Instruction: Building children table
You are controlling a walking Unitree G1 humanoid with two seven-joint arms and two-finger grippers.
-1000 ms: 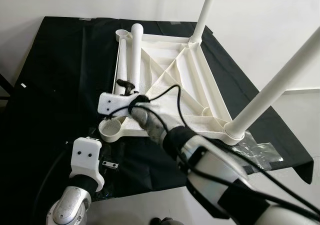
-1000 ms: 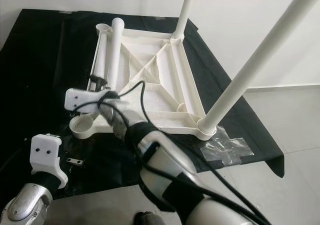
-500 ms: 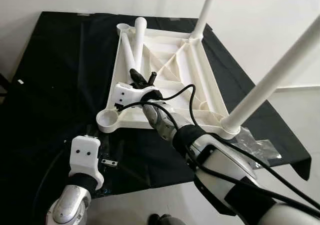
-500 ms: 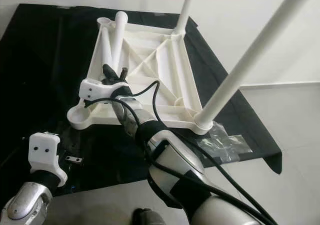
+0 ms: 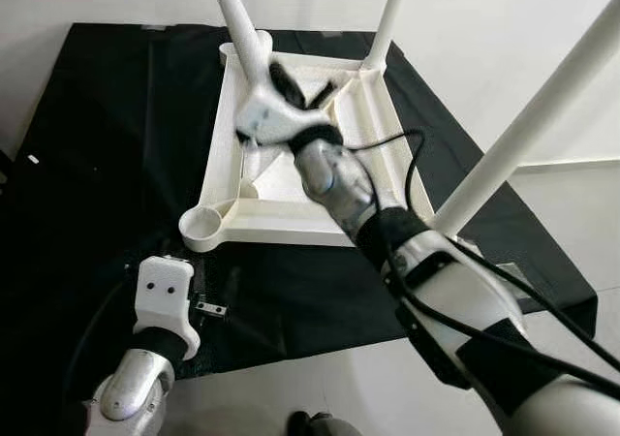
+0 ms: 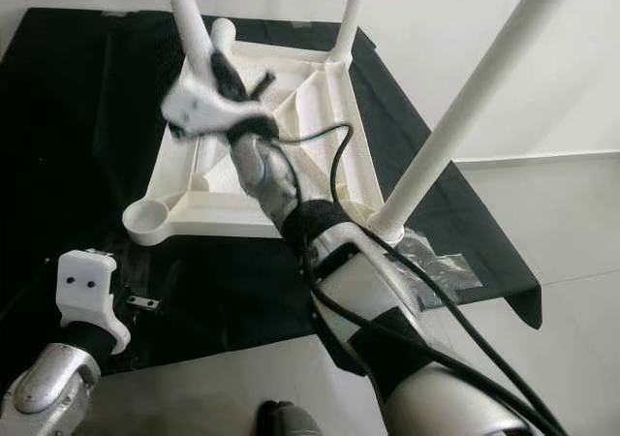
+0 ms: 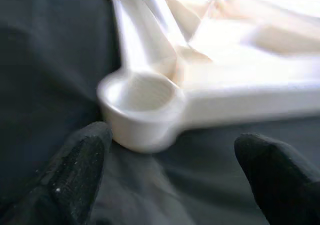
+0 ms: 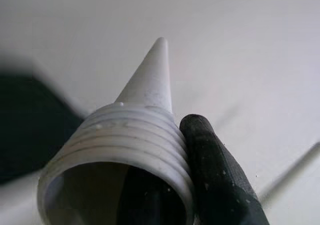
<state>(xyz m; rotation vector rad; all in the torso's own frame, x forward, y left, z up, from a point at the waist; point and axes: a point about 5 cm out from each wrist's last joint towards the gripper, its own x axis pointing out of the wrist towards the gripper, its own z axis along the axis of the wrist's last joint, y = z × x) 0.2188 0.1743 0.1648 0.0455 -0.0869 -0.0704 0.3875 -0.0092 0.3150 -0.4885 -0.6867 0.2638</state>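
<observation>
White tabletop (image 5: 291, 179), ribbed underneath, on a plain black cloth (image 5: 107, 145). White legs: two upright (image 5: 528, 126), one more (image 5: 237, 19) in the black fingers of the right gripper (image 5: 300, 87), threaded end white too. Silver right arm with black bands and black cables. Left gripper (image 7: 170, 180): black fingers, white wrist housing, silver arm. Pale grey floor (image 5: 562, 203), white wall.

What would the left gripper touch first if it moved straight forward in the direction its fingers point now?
Most likely the empty round white plastic leg socket at the near corner of the upturned white table top. The open left gripper points at it, just above the black cloth; depth is uncertain.
</observation>
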